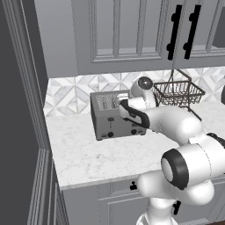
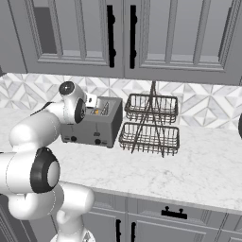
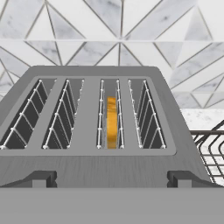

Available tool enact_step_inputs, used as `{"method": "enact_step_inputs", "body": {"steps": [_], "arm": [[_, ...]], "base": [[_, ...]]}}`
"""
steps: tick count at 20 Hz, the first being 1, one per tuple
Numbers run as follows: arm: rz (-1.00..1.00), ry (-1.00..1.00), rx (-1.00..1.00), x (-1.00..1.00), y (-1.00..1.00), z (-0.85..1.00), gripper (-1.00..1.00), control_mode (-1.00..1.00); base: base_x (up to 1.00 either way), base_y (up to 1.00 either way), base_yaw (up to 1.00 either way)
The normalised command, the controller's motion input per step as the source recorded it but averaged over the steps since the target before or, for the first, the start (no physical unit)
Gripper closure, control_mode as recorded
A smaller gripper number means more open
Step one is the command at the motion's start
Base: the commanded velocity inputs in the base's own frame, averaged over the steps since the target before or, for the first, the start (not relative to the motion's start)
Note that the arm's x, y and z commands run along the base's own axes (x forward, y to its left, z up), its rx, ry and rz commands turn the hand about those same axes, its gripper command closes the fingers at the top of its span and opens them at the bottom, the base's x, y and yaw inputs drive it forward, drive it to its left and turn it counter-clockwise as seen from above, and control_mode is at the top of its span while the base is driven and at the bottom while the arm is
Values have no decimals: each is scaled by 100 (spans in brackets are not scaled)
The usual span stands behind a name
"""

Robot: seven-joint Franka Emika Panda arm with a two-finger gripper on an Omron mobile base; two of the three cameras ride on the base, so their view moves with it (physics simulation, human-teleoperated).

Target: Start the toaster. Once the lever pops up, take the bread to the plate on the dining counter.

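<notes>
The grey four-slot toaster (image 1: 110,125) (image 2: 92,128) (image 3: 87,170) stands on the marble worktop against the tiled wall. The bread (image 3: 112,122) (image 2: 96,112) sits on edge in the third slot from the left, with only its orange-brown crust showing. My gripper (image 1: 123,103) (image 2: 91,100) (image 3: 112,179) hovers just above the toaster's front top edge and points down at the slots. It is open, its dark fingertips (image 3: 41,178) far apart with nothing between them. The plate and the dining counter are out of view.
A two-tier black wire basket rack (image 1: 178,92) (image 2: 151,124) stands close to the toaster's right. Grey wall cabinets with black handles (image 2: 111,35) hang overhead. A tall dark panel (image 1: 17,110) closes the worktop's left end. Bare marble (image 2: 189,165) stretches to the front edge.
</notes>
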Motion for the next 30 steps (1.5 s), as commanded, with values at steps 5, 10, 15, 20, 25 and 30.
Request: {"method": "enact_step_inputs", "body": {"steps": [5,10,15,20,25,30], "arm": [[0,0,0,0,0,0,-100,-100],[0,0,0,0,0,0,-100,-100],[0,0,0,0,0,0,-100,-100],[0,0,0,0,0,0,-100,-100],[0,0,0,0,0,0,-100,-100],[0,0,0,0,0,0,-100,-100]], "base": [[0,0,0],[0,0,0],[0,0,0],[0,0,0],[0,0,0],[0,0,0]]}}
